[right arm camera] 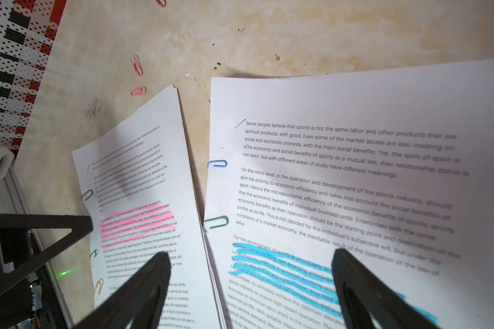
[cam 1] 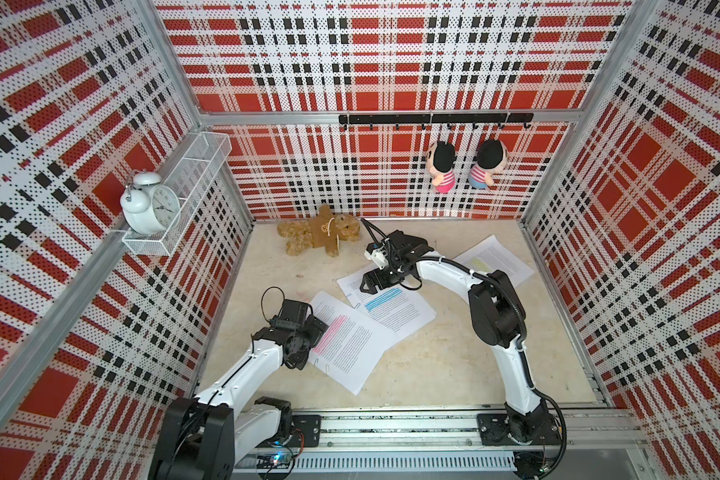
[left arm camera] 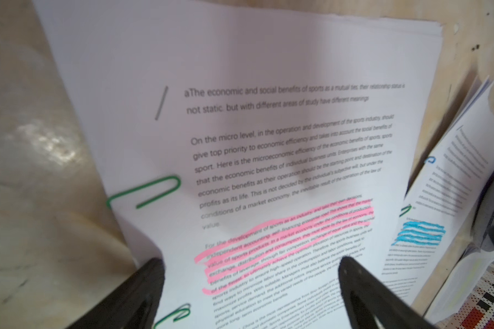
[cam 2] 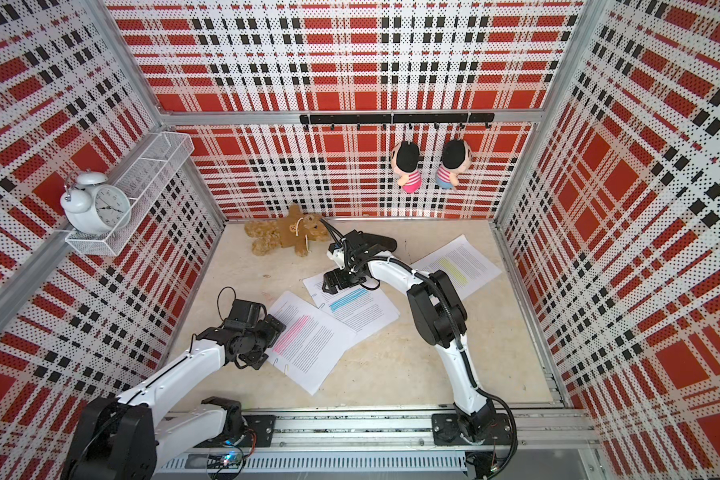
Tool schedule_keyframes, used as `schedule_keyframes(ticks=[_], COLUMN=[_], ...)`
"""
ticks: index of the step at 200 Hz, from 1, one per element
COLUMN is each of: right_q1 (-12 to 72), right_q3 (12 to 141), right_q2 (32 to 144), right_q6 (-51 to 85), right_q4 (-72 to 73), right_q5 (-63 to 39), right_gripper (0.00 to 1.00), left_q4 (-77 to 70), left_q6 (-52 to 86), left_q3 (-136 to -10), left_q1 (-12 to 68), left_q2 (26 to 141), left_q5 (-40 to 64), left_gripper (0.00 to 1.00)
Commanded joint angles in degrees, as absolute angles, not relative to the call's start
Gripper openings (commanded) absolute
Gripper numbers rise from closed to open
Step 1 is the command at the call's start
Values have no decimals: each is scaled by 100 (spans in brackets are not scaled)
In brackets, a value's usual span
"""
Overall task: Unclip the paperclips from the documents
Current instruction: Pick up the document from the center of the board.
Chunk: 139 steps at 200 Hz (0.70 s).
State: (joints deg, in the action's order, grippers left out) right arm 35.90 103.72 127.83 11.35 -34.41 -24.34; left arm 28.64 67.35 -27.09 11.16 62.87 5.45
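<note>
Five paperclips at least are not yet off. The blue-highlighted document (right arm camera: 354, 199) carries a blue clip (right arm camera: 217, 163) and a green clip (right arm camera: 216, 222) along one long edge. The pink-highlighted document (right arm camera: 143, 199), just beside it, carries a dark-green clip (right arm camera: 86, 194), a second green clip (right arm camera: 94, 253) and a yellow clip (right arm camera: 99, 285) along its outer edge. The loose pink clips (right arm camera: 136, 65) lying free on the table (cam 1: 433, 365) near the pink set's corner suggest that some unclipping is done; I judge the task under way, with most of it left. The yellow-highlighted document (cam 1: 493, 259) lies apart toward the far right, partly under the right arm, and whether it holds clips is too small to tell.

Each clip is thin bent wire in a coloured coat, shaped into narrow rounded loops. The documents are slim stacks of white sheets with dense print, their edges slightly fanned. The table is beige, mottled and stained, with a faint sheen.

The left gripper (left arm camera: 251, 265) hangs over the pink set's clipped side with its jaws wide and nothing between them but the page below. The right gripper (right arm camera: 251, 255) hangs over the blue set near its two clips, jaws also wide and empty. Both have black, tapered, ribbed fingers.
</note>
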Motion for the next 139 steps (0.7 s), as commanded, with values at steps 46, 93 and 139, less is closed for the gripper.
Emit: schedule_keyframes(ticks=[46, 93, 139], right_q1=[3683, 3725, 3813], right_q3=[10496, 10350, 10303], right_q2=[13065, 13122, 13164], right_q6=[819, 644, 668], right_q4=[-3467, -3490, -3410], right_q5=[-3003, -3132, -3258], right_gripper=[89, 86, 84], left_q4=[3325, 4270, 3417], left_q6=[6848, 7116, 6955], left_q3=[-2572, -2674, -2224], left_q1=[1258, 1279, 1275], left_q2=[5734, 5230, 5578], left_q5=[646, 447, 623], left_gripper=[98, 98, 98])
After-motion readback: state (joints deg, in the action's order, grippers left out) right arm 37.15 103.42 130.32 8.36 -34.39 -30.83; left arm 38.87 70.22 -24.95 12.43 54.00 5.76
